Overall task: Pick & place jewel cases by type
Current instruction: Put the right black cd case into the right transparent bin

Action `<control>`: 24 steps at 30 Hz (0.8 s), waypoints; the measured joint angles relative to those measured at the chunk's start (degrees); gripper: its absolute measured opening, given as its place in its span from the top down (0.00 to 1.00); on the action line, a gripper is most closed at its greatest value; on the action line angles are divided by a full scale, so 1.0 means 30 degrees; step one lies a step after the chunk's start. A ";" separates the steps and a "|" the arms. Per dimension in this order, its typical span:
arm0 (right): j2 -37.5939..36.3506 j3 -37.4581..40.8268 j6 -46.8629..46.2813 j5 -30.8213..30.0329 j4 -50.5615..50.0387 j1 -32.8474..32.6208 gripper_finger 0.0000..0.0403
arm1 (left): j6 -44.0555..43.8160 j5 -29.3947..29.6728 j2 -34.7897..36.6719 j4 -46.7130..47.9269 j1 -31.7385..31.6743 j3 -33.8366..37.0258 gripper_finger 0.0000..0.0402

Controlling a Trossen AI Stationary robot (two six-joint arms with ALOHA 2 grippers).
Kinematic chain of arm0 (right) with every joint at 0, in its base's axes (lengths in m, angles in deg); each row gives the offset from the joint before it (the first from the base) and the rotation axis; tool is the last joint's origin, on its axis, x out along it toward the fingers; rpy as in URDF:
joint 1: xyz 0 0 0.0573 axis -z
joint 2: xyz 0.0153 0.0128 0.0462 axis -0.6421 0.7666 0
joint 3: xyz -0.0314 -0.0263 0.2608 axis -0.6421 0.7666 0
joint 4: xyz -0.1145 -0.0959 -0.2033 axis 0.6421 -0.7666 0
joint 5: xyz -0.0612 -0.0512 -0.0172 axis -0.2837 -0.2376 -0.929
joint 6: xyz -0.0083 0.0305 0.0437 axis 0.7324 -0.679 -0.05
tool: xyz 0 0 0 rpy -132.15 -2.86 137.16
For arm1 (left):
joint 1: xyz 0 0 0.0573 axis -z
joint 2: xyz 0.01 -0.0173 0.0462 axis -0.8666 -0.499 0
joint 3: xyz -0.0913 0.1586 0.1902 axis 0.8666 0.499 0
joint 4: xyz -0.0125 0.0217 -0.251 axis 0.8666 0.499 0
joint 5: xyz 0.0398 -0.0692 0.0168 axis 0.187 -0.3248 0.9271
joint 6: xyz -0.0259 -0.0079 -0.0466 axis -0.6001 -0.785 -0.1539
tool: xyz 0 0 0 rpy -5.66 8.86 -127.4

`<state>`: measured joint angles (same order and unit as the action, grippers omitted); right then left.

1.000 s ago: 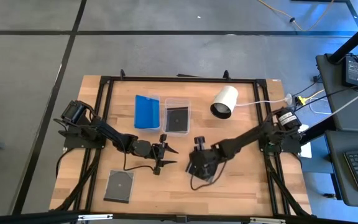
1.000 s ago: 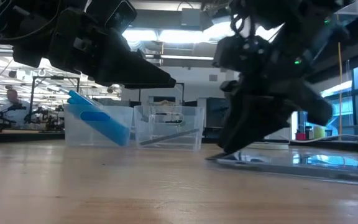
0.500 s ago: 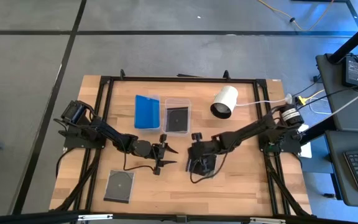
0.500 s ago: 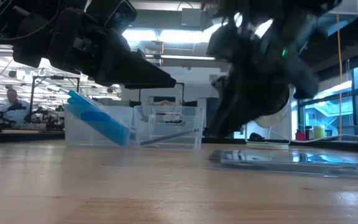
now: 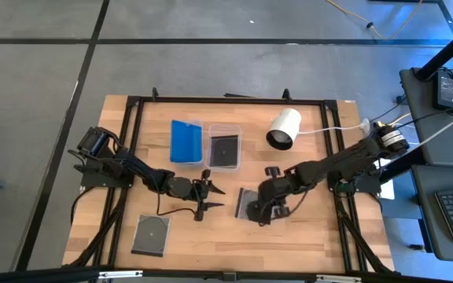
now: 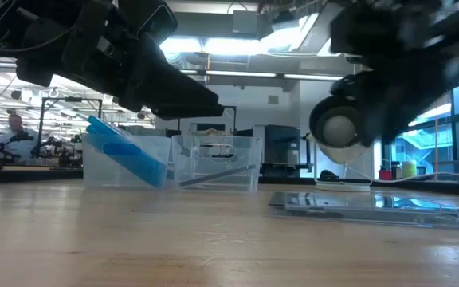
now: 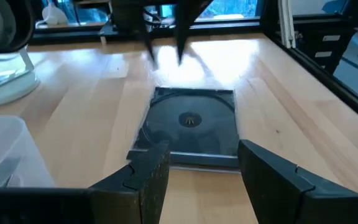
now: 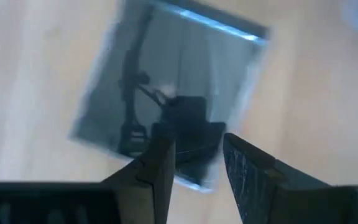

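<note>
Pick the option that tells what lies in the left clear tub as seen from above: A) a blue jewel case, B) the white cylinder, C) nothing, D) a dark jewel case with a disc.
A: in the high view the blue jewel case fills the left tub, while the dark case sits in the right tub.

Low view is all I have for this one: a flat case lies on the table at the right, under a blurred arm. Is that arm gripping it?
Observer: No. The right gripper hangs over that dark jewel case, fingers apart, nothing between them.
Operator: Any other case lying loose?
Observer: Yes, a second dark case lies flat, alone, on the left arm's side.
Operator: And the other gripper?
Observer: The left gripper is open and empty, facing the first case.
</note>
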<state>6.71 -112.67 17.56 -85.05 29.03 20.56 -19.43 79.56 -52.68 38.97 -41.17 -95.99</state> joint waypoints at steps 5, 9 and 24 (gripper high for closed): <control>-0.1868 0.3153 0.0004 0.0492 0.2484 -0.0507 0.65 | 0.0014 -0.0126 0.0000 0.0387 0.0000 0.0000 0.54; -0.2837 0.6003 0.0609 0.0519 0.5645 -0.0324 0.65 | -0.0436 -0.0564 0.0000 0.0283 0.0000 0.0000 0.54; -0.2960 0.7960 0.1900 0.0478 0.7055 0.1082 0.65 | 0.0312 -0.0968 -0.3417 0.0250 0.0556 -0.2655 0.54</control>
<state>-2.17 -88.80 23.26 -83.61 50.20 23.80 -18.49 76.65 -62.94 39.72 -39.50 -103.96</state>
